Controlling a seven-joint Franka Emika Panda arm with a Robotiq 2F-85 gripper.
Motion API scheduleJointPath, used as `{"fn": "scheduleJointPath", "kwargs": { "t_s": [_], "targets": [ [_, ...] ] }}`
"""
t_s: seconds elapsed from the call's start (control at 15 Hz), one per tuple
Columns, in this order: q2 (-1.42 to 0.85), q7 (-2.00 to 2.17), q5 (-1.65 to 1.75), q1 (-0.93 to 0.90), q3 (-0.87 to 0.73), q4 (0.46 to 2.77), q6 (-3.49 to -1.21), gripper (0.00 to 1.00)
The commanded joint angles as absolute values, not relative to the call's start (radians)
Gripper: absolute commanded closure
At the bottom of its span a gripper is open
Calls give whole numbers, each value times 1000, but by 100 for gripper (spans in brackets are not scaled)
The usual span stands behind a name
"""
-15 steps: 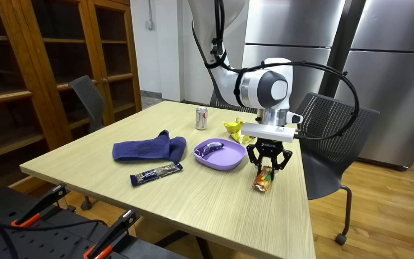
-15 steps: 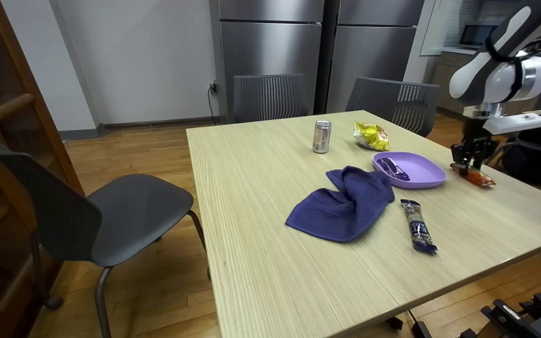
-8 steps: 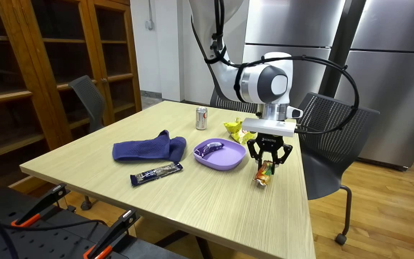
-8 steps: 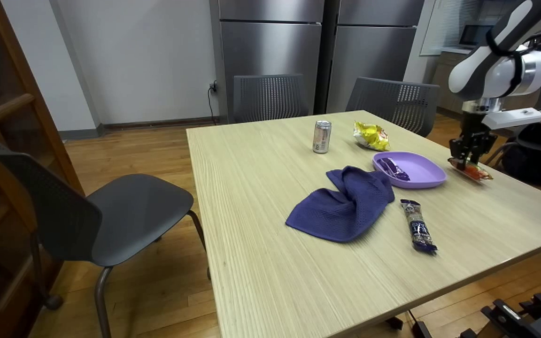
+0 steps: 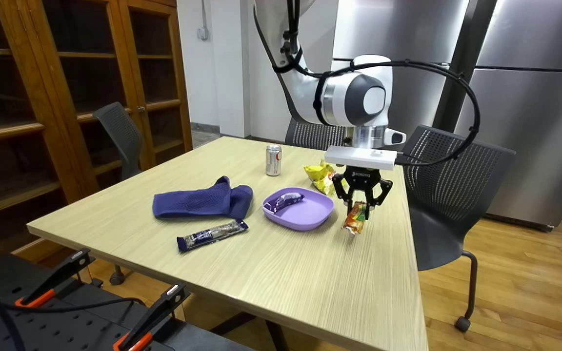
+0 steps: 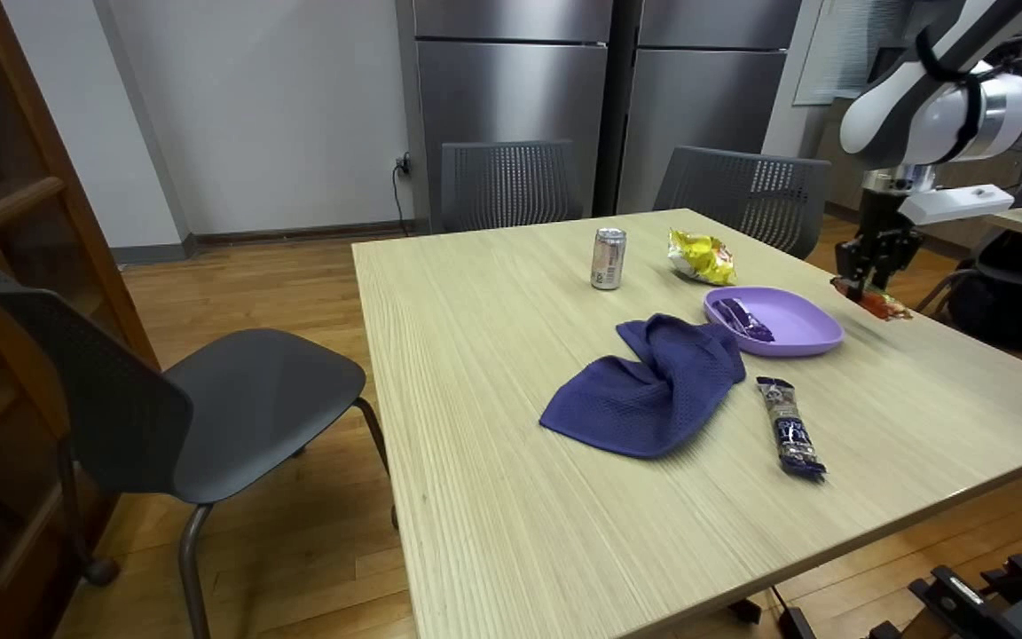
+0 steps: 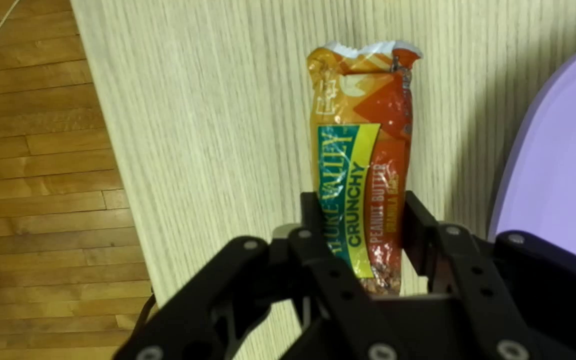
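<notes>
The biggest things in the room are the shiny silver fridges (image 6: 511,98) and the brown wooden cupboard (image 5: 42,97) with glass doors. Next comes the pale wood table (image 5: 286,287), and a big white robot arm (image 5: 305,97) hangs down over it. Gray chairs (image 5: 449,170) with little holes in their backs stand around the table. On top I see a dark blue towel (image 6: 653,399), all bunched up, and just beside it a light purple plate (image 5: 312,209) with a low rim. The black gripper (image 5: 358,211) at the end of the robot arm points down, close to the plate. A crinkly yellow bag (image 6: 702,257) sits near the plate, and a silver can (image 5: 273,161) stands upright near the bag. A long snack bar (image 5: 211,235) in a see-through wrapper with dark blue ends lies flat near the towel. An orange bar (image 7: 363,150) is up above the table, and the gripper is pinching it by its two long sides. It says "Crunchy" and "Peanut Butter" on the front. It hangs between the plate and the edge of the table, apart from both. Last is a little purple bar (image 5: 285,201), which lies in the plate, close to one side.
</notes>
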State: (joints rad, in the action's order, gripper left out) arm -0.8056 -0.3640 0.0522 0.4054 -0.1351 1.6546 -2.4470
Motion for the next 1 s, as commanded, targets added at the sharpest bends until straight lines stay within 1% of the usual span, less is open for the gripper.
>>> {"fn": "scheduleJointPath", "kwargs": {
  "t_s": [0.0,0.93],
  "targets": [
    [-745,-383,53,402,-113,1717,-2474,83],
    [-687,-356,56,307,-74,1798,-2499,83]
  ]
}}
